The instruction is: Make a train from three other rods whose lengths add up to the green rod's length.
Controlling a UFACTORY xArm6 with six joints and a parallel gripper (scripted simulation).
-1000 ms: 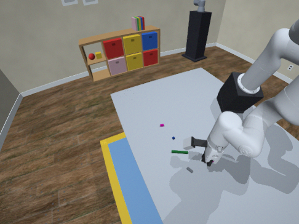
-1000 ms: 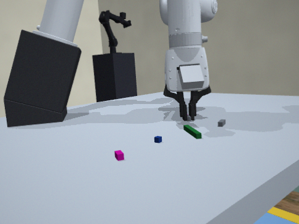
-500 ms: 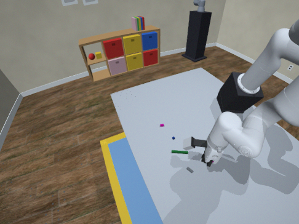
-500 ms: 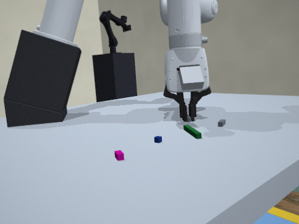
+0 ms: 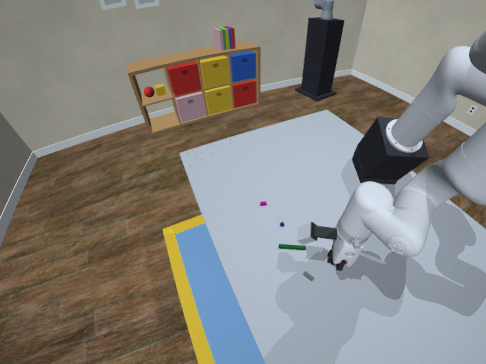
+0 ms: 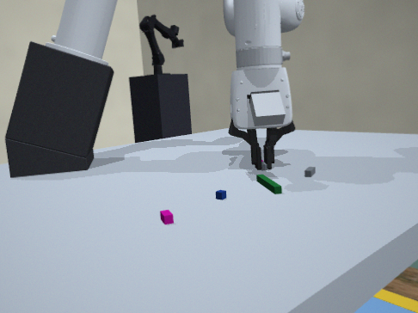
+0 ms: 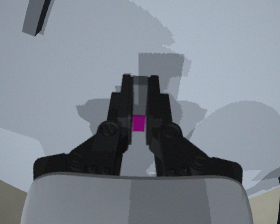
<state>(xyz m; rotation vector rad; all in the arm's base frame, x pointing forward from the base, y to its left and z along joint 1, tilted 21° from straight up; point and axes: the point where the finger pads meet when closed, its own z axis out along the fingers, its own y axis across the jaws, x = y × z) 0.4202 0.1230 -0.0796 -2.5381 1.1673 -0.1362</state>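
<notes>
My gripper (image 5: 336,264) (image 6: 264,167) (image 7: 140,90) is low over the table, shut on a grey rod (image 7: 140,95). A magenta rod (image 5: 345,263) (image 6: 262,161) (image 7: 138,123) shows behind the held rod, near its end; I cannot tell whether they touch. The green rod (image 5: 292,247) (image 6: 269,184) lies near the gripper. A second grey rod (image 5: 308,276) (image 6: 310,172) (image 7: 35,17) lies apart, cut by the frame edge in the wrist view. The blue rod (image 5: 282,224) (image 6: 221,194) and another magenta rod (image 5: 263,203) (image 6: 167,217) lie farther off.
The pale table (image 5: 240,174) (image 6: 107,257) bears the rods. The arm's black base (image 5: 382,154) (image 6: 56,111) stands at its far side in the top view. The arm's shadows fall around the gripper.
</notes>
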